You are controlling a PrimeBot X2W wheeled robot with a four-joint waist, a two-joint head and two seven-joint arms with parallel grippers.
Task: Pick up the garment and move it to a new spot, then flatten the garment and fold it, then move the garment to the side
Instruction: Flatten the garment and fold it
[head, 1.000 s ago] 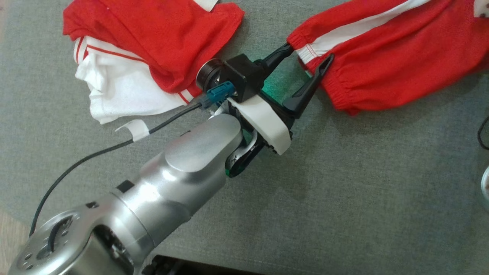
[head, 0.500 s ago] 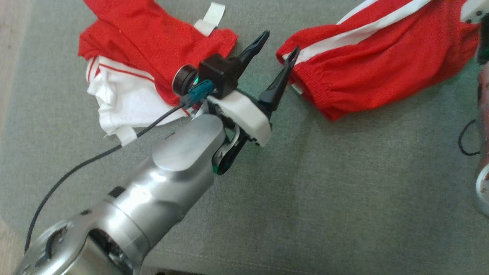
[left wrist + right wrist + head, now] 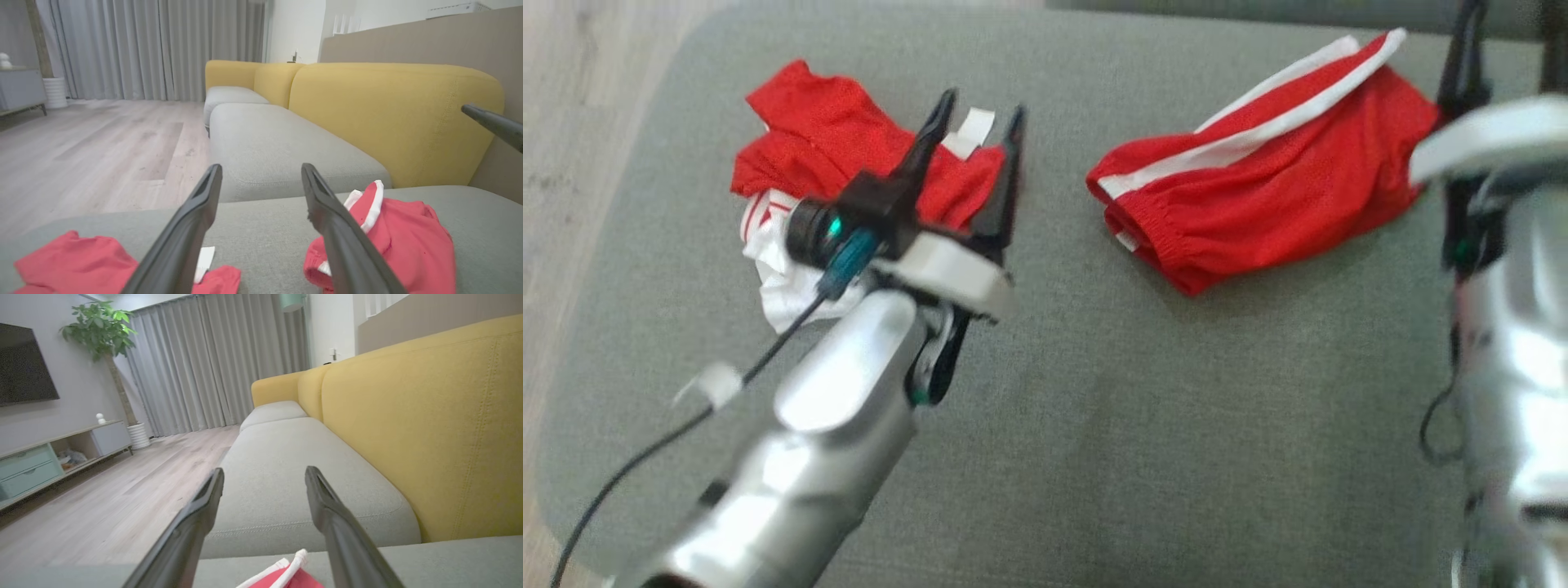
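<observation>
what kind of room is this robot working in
Most likely a home living room: a sofa with yellow backs and grey seats, a dark TV on the wall above a low cabinet, and full-length grey curtains beside a potted plant.

The left forearm (image 3: 833, 408), silver with a black cable trailing off it, slants up from the lower left of the head view. The left gripper (image 3: 982, 110) points up and away, its two dark fingers spread wide and holding nothing. The right arm (image 3: 1515, 343) stands blurred along the right edge. The right gripper (image 3: 264, 470) is likewise parted, with nothing between its fingers.
</observation>
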